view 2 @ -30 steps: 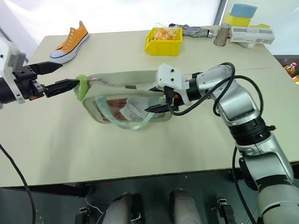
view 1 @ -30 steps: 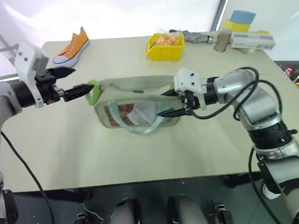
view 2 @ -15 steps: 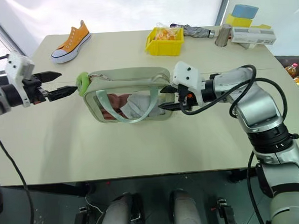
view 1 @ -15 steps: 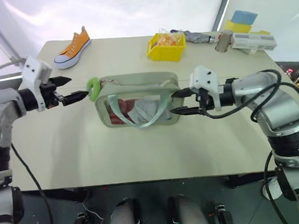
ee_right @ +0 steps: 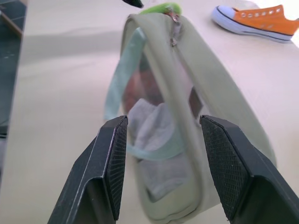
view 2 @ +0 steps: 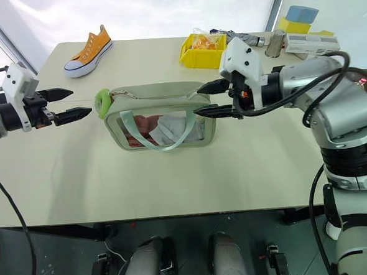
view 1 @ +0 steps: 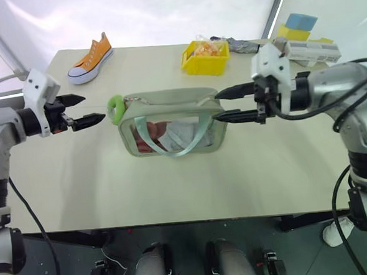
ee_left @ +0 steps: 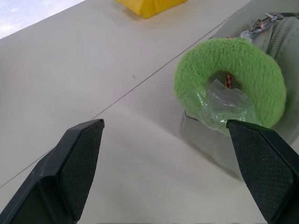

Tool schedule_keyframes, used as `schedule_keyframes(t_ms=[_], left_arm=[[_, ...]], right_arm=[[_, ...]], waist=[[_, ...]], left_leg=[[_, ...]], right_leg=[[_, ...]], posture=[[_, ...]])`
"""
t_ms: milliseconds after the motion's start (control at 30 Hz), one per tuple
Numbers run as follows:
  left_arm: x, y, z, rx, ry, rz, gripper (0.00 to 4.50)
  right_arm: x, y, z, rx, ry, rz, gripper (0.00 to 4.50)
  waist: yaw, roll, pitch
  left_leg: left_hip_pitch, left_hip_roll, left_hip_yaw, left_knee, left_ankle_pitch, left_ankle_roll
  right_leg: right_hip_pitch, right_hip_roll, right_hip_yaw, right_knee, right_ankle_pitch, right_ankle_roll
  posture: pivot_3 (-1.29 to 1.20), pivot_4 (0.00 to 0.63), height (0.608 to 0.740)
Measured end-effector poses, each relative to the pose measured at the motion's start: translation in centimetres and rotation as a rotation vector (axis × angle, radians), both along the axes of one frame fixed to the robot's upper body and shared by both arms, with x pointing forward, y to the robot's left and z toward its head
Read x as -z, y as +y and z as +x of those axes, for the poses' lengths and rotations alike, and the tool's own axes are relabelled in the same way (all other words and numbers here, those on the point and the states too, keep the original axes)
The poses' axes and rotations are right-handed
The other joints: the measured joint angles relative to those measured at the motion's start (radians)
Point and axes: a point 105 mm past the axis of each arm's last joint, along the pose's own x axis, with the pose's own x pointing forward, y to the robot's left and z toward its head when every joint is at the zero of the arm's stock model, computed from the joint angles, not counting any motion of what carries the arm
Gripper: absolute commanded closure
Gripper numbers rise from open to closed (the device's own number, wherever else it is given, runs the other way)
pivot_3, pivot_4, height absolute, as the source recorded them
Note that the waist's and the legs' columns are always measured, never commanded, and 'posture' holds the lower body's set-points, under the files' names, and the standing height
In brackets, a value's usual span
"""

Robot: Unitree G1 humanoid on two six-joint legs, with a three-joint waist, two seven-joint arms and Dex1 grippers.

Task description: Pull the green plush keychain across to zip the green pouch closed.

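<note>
The pouch (view 1: 171,124) is sitting upright near the middle of the table (view 1: 174,188), its zip running open along the top, mint handles (view 1: 171,144) drooping over the clear front with red and grey contents showing through. The keychain (view 1: 114,109) is hanging at the pouch's left end, joined by a short metal chain (ee_left: 261,24). The left gripper (view 1: 85,110) is hovering just left of the keychain with its fingers (ee_left: 77,163) spread wide, holding nothing; a small gap is showing between fingertip and plush. The right gripper (view 1: 227,104) is hovering at the pouch's right end, fingers (ee_right: 112,163) standing apart on either side of that end, not pressing on the fabric. An orange sneaker (view 1: 89,57) is lying at the far left of the table, and a yellow bin (view 1: 205,56) is sitting behind the pouch, well apart from it.
</note>
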Motion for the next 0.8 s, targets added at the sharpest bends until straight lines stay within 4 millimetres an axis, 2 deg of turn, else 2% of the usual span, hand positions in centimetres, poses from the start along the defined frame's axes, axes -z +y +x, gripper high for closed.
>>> schedule_keyframes(t_ms=[167, 267, 367, 467, 800], left_arm=[[-0.4, -0.5, 0.2, 0.017, -0.019, 0.003, 0.00], [-0.5, -0.6, 0.1, 0.021, -0.021, 0.005, 0.00], [-0.5, -0.8, 0.0, 0.029, -0.027, 0.012, 0.00], [-0.4, -0.9, 0.0, 0.031, -0.020, 0.012, 0.00], [1.9, -2.2, 1.0, 0.055, 0.020, -0.017, 0.00]], right_arm=[[2.9, 0.1, 1.3, 0.018, 0.009, -0.031, 1.97], [3.2, 0.1, 1.3, 0.012, -0.003, -0.044, 1.97], [3.2, 0.1, 1.3, 0.005, -0.003, -0.045, 2.90], [3.2, 0.0, 1.2, 0.000, -0.004, -0.047, 4.40], [3.3, 0.1, 1.0, -0.014, -0.002, -0.051, 4.47]], waist=[[0.000, 0.000, 0.000], [-0.001, 0.000, 0.000], [-0.001, 0.000, 0.000], [-0.001, 0.000, 0.000], [0.000, 0.000, 0.000]], left_leg=[[0.000, 0.000, 0.000, 0.000, 0.000, 0.000], [0.000, 0.000, 0.000, 0.000, 0.000, 0.000], [0.000, 0.000, 0.000, 0.000, 0.000, 0.000], [0.000, 0.000, 0.000, 0.000, 0.000, 0.000], [0.000, 0.000, 0.000, 0.000, 0.000, 0.000]], right_leg=[[0.000, 0.000, 0.000, 0.000, 0.000, 0.000], [0.000, 0.000, 0.000, 0.000, 0.000, 0.000], [0.000, 0.000, 0.000, 0.000, 0.000, 0.000], [0.000, 0.000, 0.000, 0.000, 0.000, 0.000], [0.000, 0.000, 0.000, 0.000, 0.000, 0.000]], posture=[[0.00, 0.150, 0.740], [0.00, 0.150, 0.740], [0.00, 0.150, 0.740], [0.00, 0.150, 0.740], [0.00, 0.150, 0.740]])
